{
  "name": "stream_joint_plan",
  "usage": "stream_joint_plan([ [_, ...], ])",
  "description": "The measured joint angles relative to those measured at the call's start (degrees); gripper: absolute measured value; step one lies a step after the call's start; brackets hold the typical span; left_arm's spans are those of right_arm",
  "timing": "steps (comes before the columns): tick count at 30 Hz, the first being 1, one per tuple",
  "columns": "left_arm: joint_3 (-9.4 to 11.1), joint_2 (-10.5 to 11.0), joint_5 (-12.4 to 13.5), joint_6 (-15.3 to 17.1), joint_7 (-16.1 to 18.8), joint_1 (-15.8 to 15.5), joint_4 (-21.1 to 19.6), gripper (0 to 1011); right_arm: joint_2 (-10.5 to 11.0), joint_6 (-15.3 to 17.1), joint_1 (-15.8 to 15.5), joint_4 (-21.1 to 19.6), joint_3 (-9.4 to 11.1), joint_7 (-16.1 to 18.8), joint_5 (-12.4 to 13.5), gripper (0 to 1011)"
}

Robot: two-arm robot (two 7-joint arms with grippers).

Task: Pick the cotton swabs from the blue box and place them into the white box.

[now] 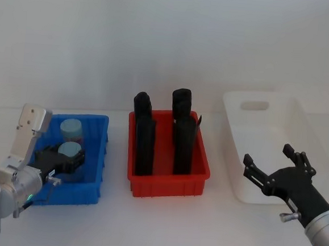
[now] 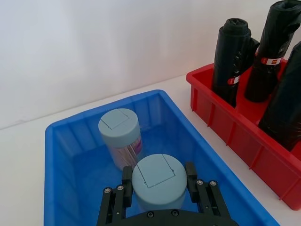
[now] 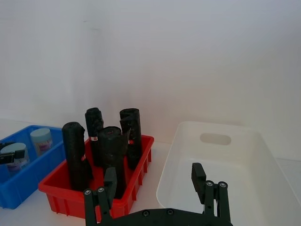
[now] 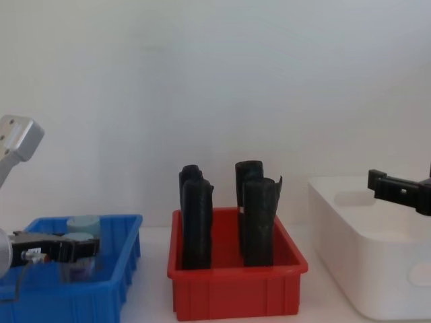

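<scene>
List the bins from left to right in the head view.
blue box → red bin → white box. The left gripper, gripping the nearer cotton swabs jar, overlaps the blue box; the open right gripper overlaps the white box.

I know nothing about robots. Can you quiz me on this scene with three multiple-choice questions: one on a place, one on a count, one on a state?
1. Where are the cotton swabs? A the red bin; B the blue box; C the white box.
2. How many black rolls stand in the red bin? A two; B four; C six.
3. The right gripper is: A open, empty; B shut on a jar; C shut on a roll.
1 B: both jars stand there, the left gripper shut on the nearer one.
2 B: four stand upright.
3 A: its jaws stand wide apart by the white box.
</scene>
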Motion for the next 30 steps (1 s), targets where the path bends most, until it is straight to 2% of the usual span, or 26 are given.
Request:
stream_joint_plan([
  [8, -0.4, 0.8, 1.0, 0.3, -0.6, 0.9, -3.8, 670, 0.0, 0.0, 0.0, 0.0, 0.0, 0.0, 0.0, 1002],
  [16, -1.1, 2.3, 2.1, 2.5, -2.0, 2.1, -10.7, 670, 0.0, 0.0, 0.0, 0.0, 0.0, 0.0, 0.0, 1002],
  [28, -2.0, 4.3, 2.7, 6.3, -6.4, 3.1, -19.6, 670, 0.0, 0.0, 0.0, 0.0, 0.0, 0.0, 0.0, 1002],
  [30, -2.2, 4.8, 2.7, 6.9, -8.0, 3.2, -21.4, 670, 0.0, 0.0, 0.0, 0.0, 0.0, 0.0, 0.0, 1002],
])
